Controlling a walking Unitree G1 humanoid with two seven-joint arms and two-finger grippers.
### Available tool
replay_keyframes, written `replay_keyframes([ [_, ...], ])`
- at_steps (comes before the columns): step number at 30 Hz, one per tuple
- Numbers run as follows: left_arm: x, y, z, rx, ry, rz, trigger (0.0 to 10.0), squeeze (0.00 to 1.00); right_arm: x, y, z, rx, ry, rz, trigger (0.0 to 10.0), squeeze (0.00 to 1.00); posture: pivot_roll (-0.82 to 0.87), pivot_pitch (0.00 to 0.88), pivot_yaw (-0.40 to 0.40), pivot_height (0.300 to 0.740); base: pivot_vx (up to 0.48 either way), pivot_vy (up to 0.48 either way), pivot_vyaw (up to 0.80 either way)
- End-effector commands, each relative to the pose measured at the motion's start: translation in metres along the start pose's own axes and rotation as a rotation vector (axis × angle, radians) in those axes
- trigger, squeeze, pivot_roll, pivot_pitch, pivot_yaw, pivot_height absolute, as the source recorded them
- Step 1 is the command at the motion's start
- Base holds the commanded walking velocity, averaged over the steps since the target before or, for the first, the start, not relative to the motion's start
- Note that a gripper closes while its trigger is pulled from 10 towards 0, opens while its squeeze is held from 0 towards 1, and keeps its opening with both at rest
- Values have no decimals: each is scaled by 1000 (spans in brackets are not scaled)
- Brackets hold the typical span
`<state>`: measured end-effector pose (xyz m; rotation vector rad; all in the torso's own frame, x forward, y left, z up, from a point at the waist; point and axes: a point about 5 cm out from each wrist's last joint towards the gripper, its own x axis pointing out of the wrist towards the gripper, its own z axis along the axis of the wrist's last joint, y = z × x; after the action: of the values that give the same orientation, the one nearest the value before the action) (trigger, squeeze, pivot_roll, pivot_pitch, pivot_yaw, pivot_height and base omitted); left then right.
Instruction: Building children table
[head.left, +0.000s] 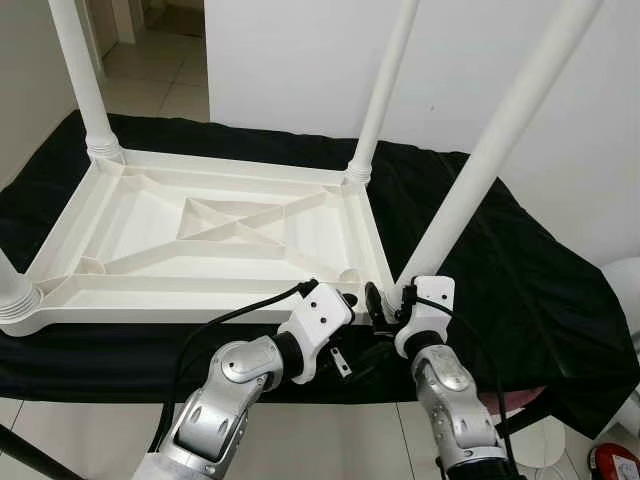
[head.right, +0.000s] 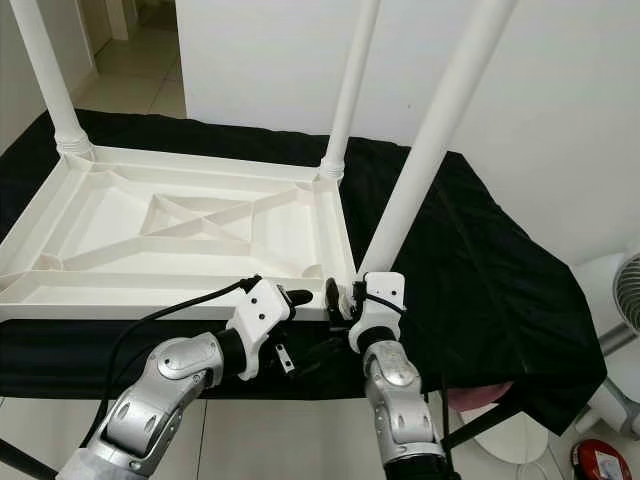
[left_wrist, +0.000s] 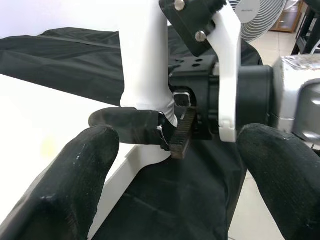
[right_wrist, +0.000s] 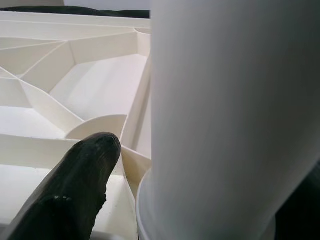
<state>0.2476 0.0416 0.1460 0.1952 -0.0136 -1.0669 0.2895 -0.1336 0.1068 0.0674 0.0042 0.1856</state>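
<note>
Right gripper (head.left: 388, 303) fingers open around the base of the near-right leg (head.left: 470, 180), right where it meets the corner socket of the tabletop; one black finger (right_wrist: 70, 190) beside the white tube, with a gap between them. Left gripper (head.right: 300, 297) hovering just beside it with fingers (left_wrist: 75, 175) spread wide, holding nothing, aimed at that same joint.

Probably light, hollow plastic, stiff and smooth, so likely slippery under rubber tips. Best grabbed low near the ribbed collar rather than up the shaft, where leverage would wobble the joint.

Tabletop (head.left: 215, 235) lying upside down on a worktop draped in black cloth (head.left: 520, 290), ribbed underside facing up, long side running left to right. Legs pointing up, the near-right one leaning a bit to the right, so maybe not fully seated. Far-left leg (head.left: 85, 80) and far-right leg (head.left: 385, 85) already standing in their corners.
</note>
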Motion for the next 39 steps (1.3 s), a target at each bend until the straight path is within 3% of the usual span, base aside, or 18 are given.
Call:
replay_keyframes([
  [1, 1, 4, 0, 6, -1, 99, 10000, 0, 2, 1, -1, 5, -5, 35, 10000, 0, 20, 0, -142, 740, 0, 0, 0],
  [4, 1, 4, 1, 7, 0, 100, 10000, 0, 3, -4, 0, 0, -1, 56, 10000, 0, 20, 0, -141, 740, 0, 0, 0],
  [6, 0, 5, 1, 7, 0, 102, 10000, 0, 3, -14, 0, -49, 27, 131, 10000, 0, 22, 0, -142, 740, 0, 0, 0],
  [10, -2, 5, 1, 10, 1, 107, 10000, 0, -5, -18, -4, -85, 66, 228, 10000, 0, 24, 0, -147, 740, 0, 0, 0],
  [12, -4, 6, 1, 12, 1, 114, 10000, 0, -15, -15, -9, -99, 98, 315, 10000, 0, 24, 0, -147, 740, 0, 0, 0],
  [21, -12, 11, 0, 27, 11, 138, 10000, 0, -34, 3, -21, -63, 143, 426, 10000, 0, 24, 0, -155, 740, 0, 0, 0],
  [30, -19, 16, -1, 63, 20, 136, 10000, 0, -39, 14, -21, -52, 132, 482, 10000, 0, 21, 0, -149, 740, 0, 0, 0],
  [34, -26, 10, -4, 57, 36, 61, 10000, 0, -39, -9, -9, -37, 72, 437, 10000, 0, 16, 0, -138, 740, 0, 0, 0],
  [36, -26, 10, -4, 57, 36, 61, 10000, 0, -39, -9, -9, -37, 72, 437, 10000, 0, 16, 0, -138, 740, 0, 0, 0],
  [39, -28, 1, -5, 22, 37, 0, 10000, 0, -39, -22, 2, -33, 28, 442, 10000, 0, 10, 0, -132, 740, 0, 0, 0],
])
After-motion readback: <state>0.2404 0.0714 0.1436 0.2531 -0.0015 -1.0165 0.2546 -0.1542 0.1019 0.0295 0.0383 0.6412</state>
